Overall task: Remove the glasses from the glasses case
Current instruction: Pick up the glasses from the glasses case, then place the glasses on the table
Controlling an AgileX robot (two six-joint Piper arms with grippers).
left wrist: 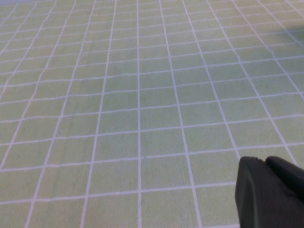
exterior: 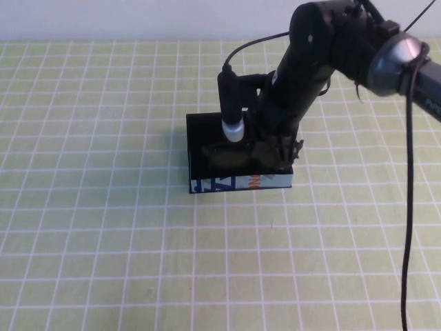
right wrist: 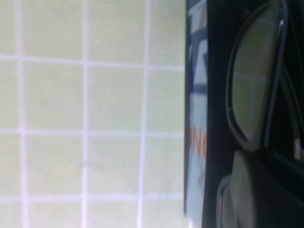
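Note:
The glasses case [exterior: 207, 185] is a small open black box in the middle of the table, its light-blue printed side facing me. The glasses [exterior: 229, 154] are held up above it, dark frame and greenish lenses showing. My right gripper [exterior: 281, 153] is above the box's right end and is shut on the glasses there. In the right wrist view one lens [right wrist: 251, 80] shows beside the printed wall of the glasses case [right wrist: 195, 95], with a pale finger pad [right wrist: 240, 190] against the frame. My left gripper [left wrist: 268, 190] hangs shut over bare cloth, away from the box.
A green cloth with a white grid [exterior: 103, 207] covers the table. The right arm's black cable [exterior: 408, 207] hangs down at the right side. Its wrist camera [exterior: 232, 110] juts out over the box's rear.

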